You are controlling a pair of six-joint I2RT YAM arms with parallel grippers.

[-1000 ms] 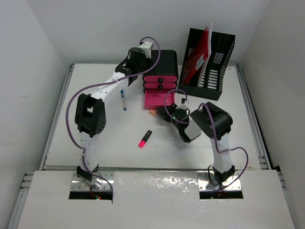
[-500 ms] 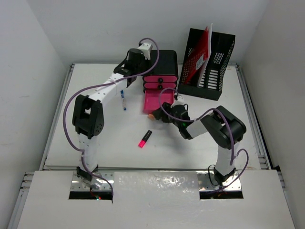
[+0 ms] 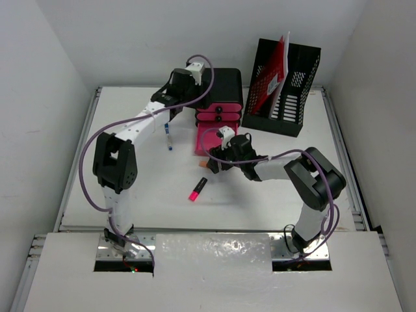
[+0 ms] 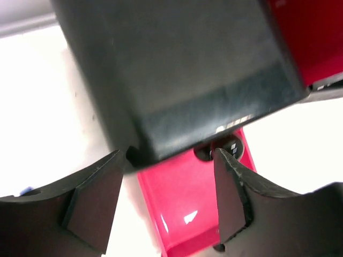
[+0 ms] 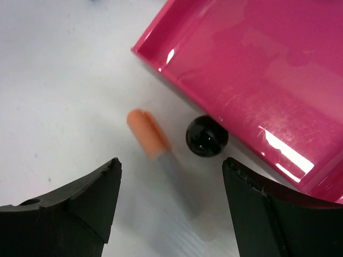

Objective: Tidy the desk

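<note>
The desk [image 3: 130, 188] is a white tabletop. On it stands a black drawer unit [image 3: 224, 88] with its lowest pink drawer [image 3: 208, 138] pulled out. My left gripper [image 3: 185, 88] hovers over the unit's left front corner; in the left wrist view the gripper [image 4: 166, 198] is open, with the unit's black top [image 4: 177, 69] and the pink drawer [image 4: 198, 209] below it. My right gripper [image 3: 213, 159] reaches to the drawer's front. It [image 5: 171, 209] is open around a grey marker with an orange cap [image 5: 161, 155], which lies on the desk beside the drawer's black knob [image 5: 207, 136].
A pink highlighter [image 3: 197, 188] lies in front of the drawer. To the left of the unit lies a blue pen [image 3: 168, 136]. A black mesh file holder [image 3: 286, 91] with a red folder [image 3: 266, 78] stands at the back right. Metal rails run along the desk's edges.
My right gripper has turned at the drawer's front and its jaws have spread over the marker. The left gripper has opened and shifted slightly left at the unit.
</note>
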